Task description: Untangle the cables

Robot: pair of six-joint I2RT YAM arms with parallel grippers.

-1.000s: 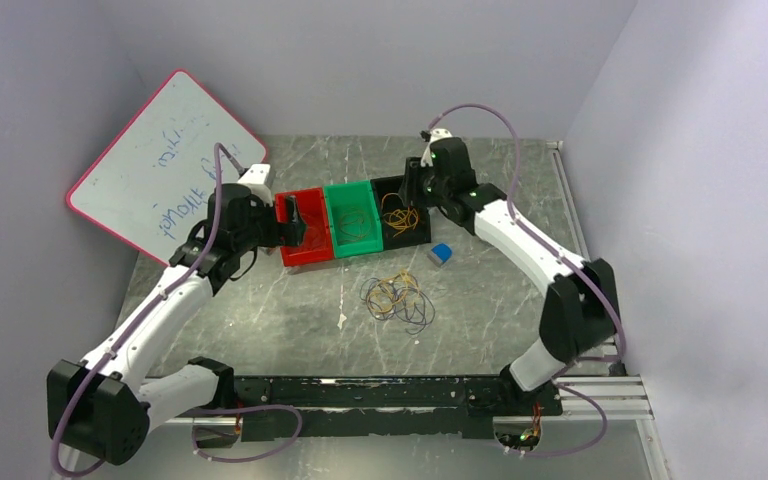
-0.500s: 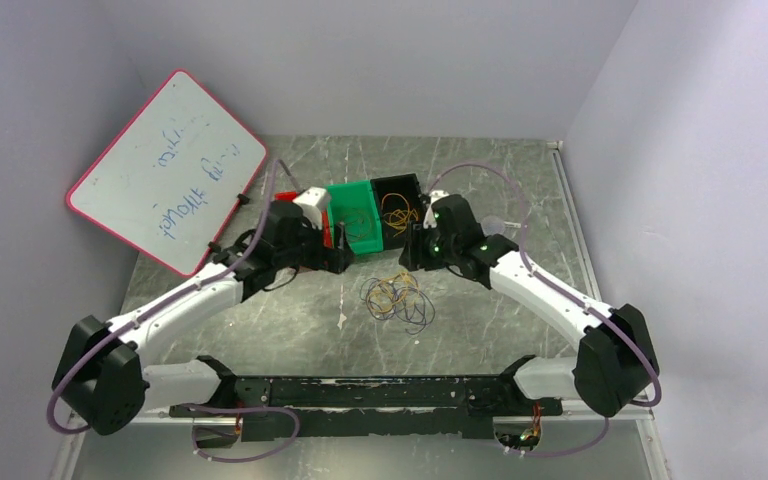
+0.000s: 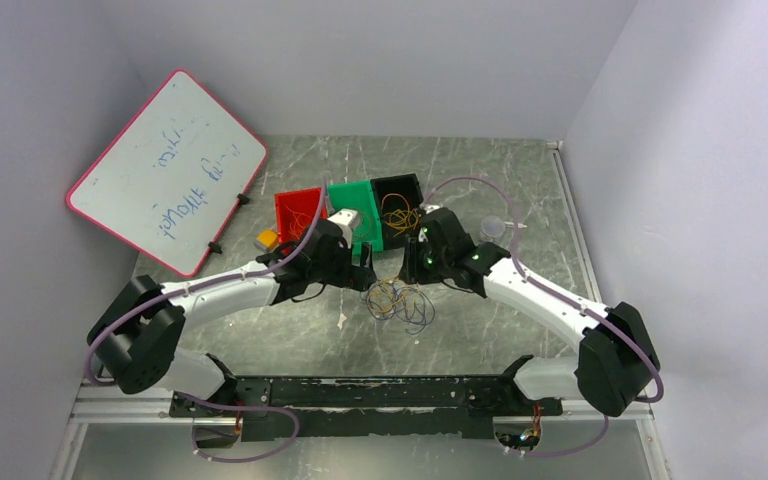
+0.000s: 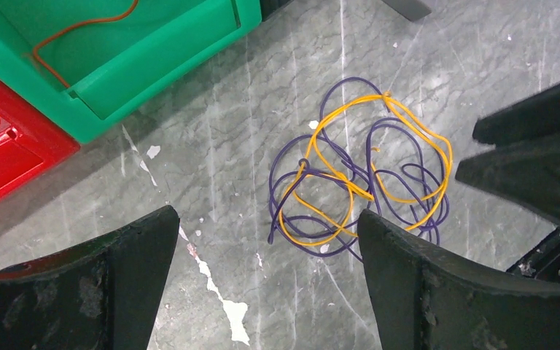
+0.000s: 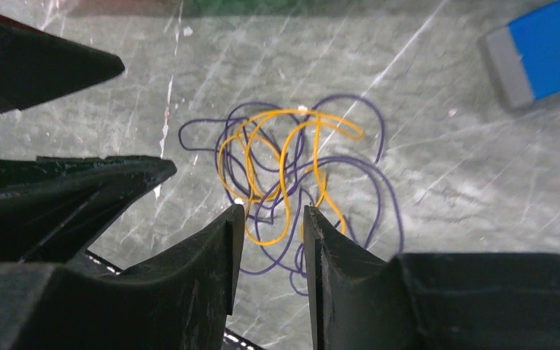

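the cables (image 3: 398, 300) lie just beneath the left hand (image 4: 266, 219) and right hand (image 5: 272, 211).

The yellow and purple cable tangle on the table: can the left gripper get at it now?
Probably yes. The left gripper hangs open just above the cable tangle, and nothing lies between them. Only the right gripper crowds one side.

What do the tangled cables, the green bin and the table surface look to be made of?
tangled cables: thin yellow and purple strands, probably plastic-sheathed wire, since they hold springy loops.
green bin: likely moulded plastic, given its uniform colour and soft sheen.
table: grey and marble-patterned with white veins. It could be stone or printed laminate; the views don't show which.
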